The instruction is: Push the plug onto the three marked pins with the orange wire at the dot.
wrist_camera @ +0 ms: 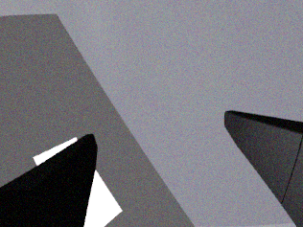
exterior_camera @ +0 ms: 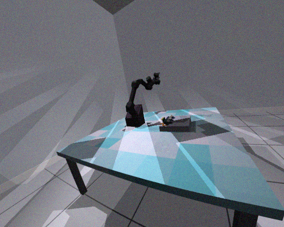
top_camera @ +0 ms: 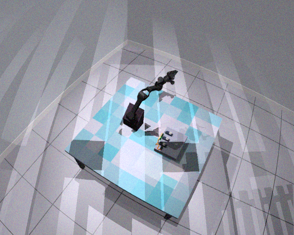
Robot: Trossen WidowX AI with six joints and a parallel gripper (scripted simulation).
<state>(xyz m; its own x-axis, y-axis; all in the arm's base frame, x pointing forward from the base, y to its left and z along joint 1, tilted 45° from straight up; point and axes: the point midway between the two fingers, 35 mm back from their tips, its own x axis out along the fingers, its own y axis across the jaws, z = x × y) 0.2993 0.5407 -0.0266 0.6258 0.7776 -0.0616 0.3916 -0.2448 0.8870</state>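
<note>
Tool (top_camera: pixel 176 72) (exterior_camera: pixel 158 73) (wrist_camera: pixel 160 128) wide open w/ nothing gripped, up in air, well apart from grey holder (top_camera: pixel 172 150) (exterior_camera: pixel 174 128) on tbl (top_camera: pixel 137 174) (exterior_camera: pixel 146 168).

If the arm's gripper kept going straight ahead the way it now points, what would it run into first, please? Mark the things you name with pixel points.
Probably a wall or the ceiling: the gripper (top_camera: pixel 176 71) (exterior_camera: pixel 159 73) (wrist_camera: pixel 160 128) is raised, pointing away from the holder. Its way looks free that far, though depth is unclear.

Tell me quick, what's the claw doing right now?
Claw: open, fingers wide apart with nothing between them, raised above table height and away from the holder.
</note>
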